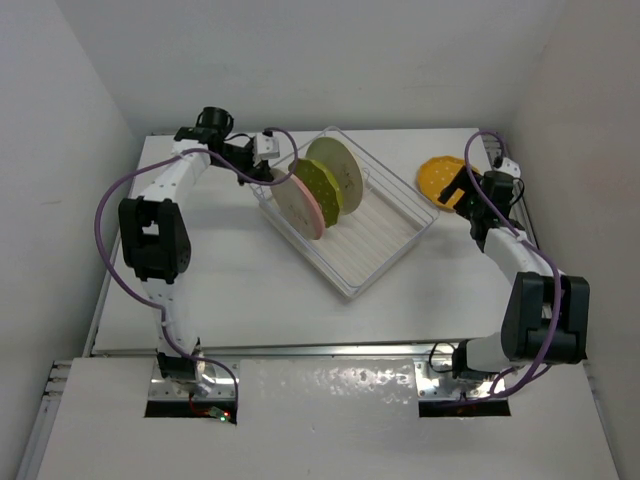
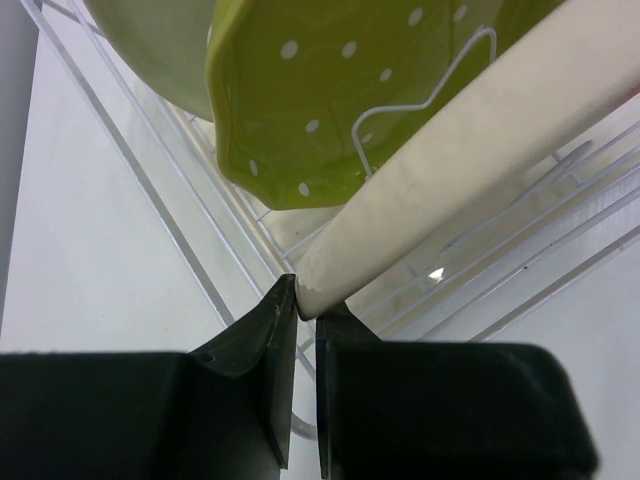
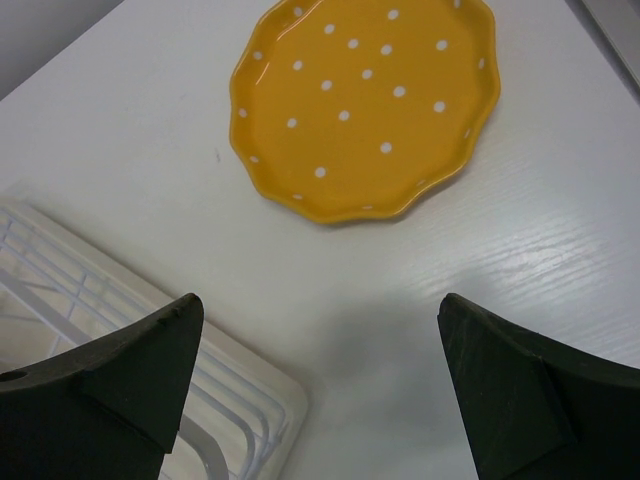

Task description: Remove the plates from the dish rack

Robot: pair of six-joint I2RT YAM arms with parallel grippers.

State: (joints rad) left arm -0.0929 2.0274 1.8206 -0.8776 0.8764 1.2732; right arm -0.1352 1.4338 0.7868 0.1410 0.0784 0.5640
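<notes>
Left fingers (image 2: 250, 350) pinch cream plate (image 2: 470, 150) rim in dish rack (image 1: 375, 245); right fingers (image 3: 130, 370) spread above counter (image 3: 130, 130) — orange plate (image 3: 365, 100) at 12 o'clock.

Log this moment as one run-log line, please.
left gripper: shut on rim of round cream-and-pink plate in white wire dish rack | right gripper: open, empty | scalloped orange-yellow dotted plate: flat on white table

- You'll find the large white wire dish rack (image 1: 378, 242) mid-table, set diagonally.
- At its far-left end, three stand in a row: cream-and-pink round plate (image 1: 296, 202) nearest, olive-green scalloped dotted plate (image 1: 325, 190) behind it, pale green-and-cream round plate (image 1: 342, 164) farthest.
- The orange-yellow dotted scalloped plate (image 3: 365, 105) lies flat on the white table (image 1: 230, 270), right of the rack.
</notes>
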